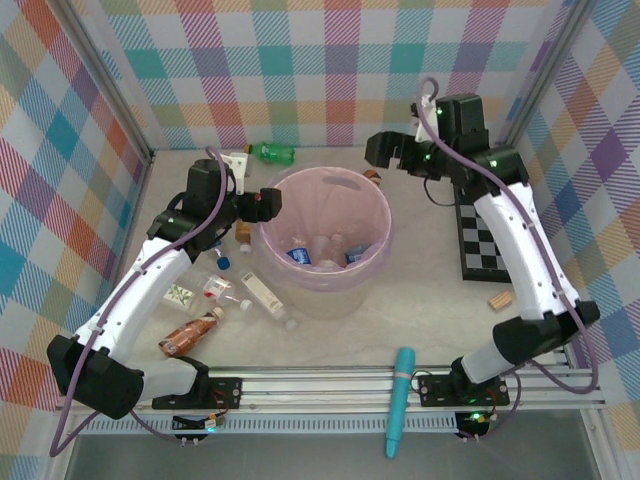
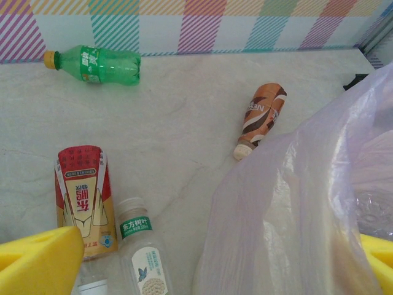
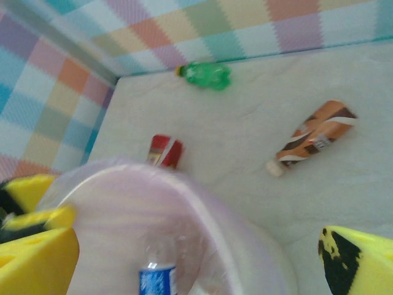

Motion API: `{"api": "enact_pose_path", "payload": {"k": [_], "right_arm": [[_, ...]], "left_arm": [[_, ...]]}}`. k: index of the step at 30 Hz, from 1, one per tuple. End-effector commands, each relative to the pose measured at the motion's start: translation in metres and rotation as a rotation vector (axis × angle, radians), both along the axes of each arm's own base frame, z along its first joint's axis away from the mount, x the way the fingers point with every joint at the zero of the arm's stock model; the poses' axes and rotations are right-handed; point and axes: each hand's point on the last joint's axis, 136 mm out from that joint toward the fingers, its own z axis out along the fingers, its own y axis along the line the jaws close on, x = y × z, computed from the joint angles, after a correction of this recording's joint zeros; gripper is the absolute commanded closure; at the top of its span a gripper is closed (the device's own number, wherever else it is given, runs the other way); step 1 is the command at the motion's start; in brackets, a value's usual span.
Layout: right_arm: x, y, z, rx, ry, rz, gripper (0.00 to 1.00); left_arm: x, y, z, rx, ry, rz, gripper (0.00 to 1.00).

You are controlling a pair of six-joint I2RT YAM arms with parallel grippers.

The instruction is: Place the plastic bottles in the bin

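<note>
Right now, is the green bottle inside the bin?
No, the green bottle lies on the table beyond the bin, not in it.

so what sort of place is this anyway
Probably a robot test cell, not a home: checked walls box in the table, two arms are bolted to a metal rail at its near edge, and bottles lie scattered round a bag-lined bin.

Checkered board: black-and-white, flat on the table, right of centre.
Teal tube: pen-shaped, lower centre-right, lying across the metal rail.
Small tan block: just below the board's lower edge.
Walls: pastel plaid, enclosing the table on three sides.
</note>
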Motion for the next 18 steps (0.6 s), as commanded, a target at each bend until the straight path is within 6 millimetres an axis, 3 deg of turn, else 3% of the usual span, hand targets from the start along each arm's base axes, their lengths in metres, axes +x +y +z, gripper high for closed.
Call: {"api": "enact_pose_path", "payload": {"k": [1, 9, 18], "right_arm": [[0.04, -0.001, -0.033, 0.083, 0.088, -0.066, 0.01], [0.113, -0.015, -0.112, 0.067, 0.179, -0.238, 0.0], [0.174, -0.002, -0.206, 0.037, 0.306, -0.324, 0.01]], "left_arm": [[-0.007, 0.012, -0.03, 0.093, 0.071, 0.022, 0.07], [-0.006, 0.013, -0.031, 0.093, 0.071, 0.028, 0.06], [-0.001, 0.019, -0.036, 0.097, 0.076, 0.047, 0.06]]}}
